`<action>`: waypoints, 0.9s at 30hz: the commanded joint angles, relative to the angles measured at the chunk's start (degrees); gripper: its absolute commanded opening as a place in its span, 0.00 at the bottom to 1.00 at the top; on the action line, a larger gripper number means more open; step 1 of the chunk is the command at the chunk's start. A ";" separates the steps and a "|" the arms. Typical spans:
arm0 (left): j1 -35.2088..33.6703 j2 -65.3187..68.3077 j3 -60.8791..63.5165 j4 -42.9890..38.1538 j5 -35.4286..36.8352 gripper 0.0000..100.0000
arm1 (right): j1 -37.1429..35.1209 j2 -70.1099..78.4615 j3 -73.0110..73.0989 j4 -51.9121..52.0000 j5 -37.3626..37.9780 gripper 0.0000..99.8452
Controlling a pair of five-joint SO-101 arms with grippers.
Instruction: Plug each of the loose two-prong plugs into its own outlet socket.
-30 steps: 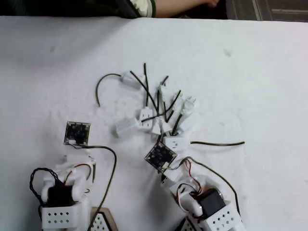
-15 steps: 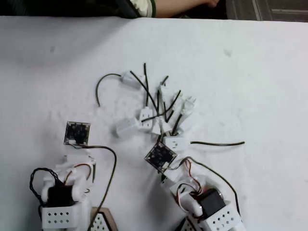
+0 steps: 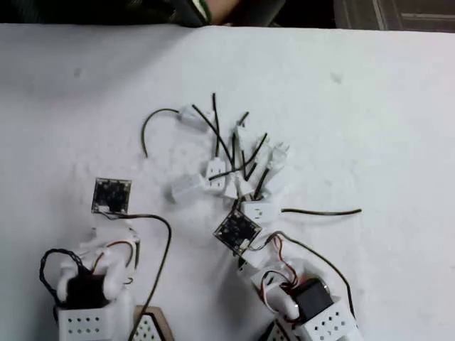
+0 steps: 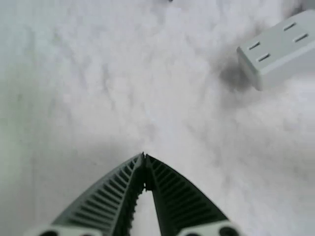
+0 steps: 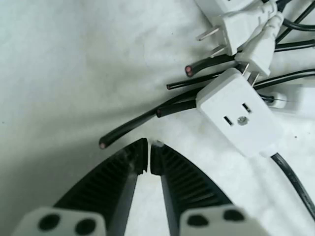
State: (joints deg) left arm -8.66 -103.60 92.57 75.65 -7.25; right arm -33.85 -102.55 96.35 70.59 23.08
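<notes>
Plugs (image 3: 278,155) unmoved, left end effector (image 4: 144,161) seemingly retreated

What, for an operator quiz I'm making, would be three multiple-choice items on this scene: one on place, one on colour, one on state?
1. Where on the table do the plugs lie?
A. bunched near its middle
B. along its right edge
C. stacked in a far corner

2. What colour are the plugs' cords?
A. red
B. black
C. white

3. How is the left gripper?
A. wide open
B. shut on a plug
C. shut, empty

1 A: the high view shows them bunched mid-table.
2 B: each cord is black.
3 C: its jaws meet with nothing between.
</notes>
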 commanded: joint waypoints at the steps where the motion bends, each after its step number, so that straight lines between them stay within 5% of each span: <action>1: -0.04 -0.48 -8.26 0.62 0.09 0.02 | -0.04 -0.48 0.53 0.40 0.35 0.02; 11: -0.40 -0.48 -18.29 -6.77 -0.44 0.02 | -0.04 -0.48 0.53 0.40 0.35 0.02; 16: -0.48 -0.48 -17.67 -9.93 -9.67 0.02 | -0.04 -0.48 0.53 0.40 0.35 0.02; 27: -2.15 -0.57 -13.19 -10.29 -5.89 0.02 | -0.22 -0.48 0.53 0.40 0.35 0.02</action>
State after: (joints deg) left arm -9.27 -104.31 79.30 66.33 -13.58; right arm -33.85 -102.55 96.35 70.59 23.08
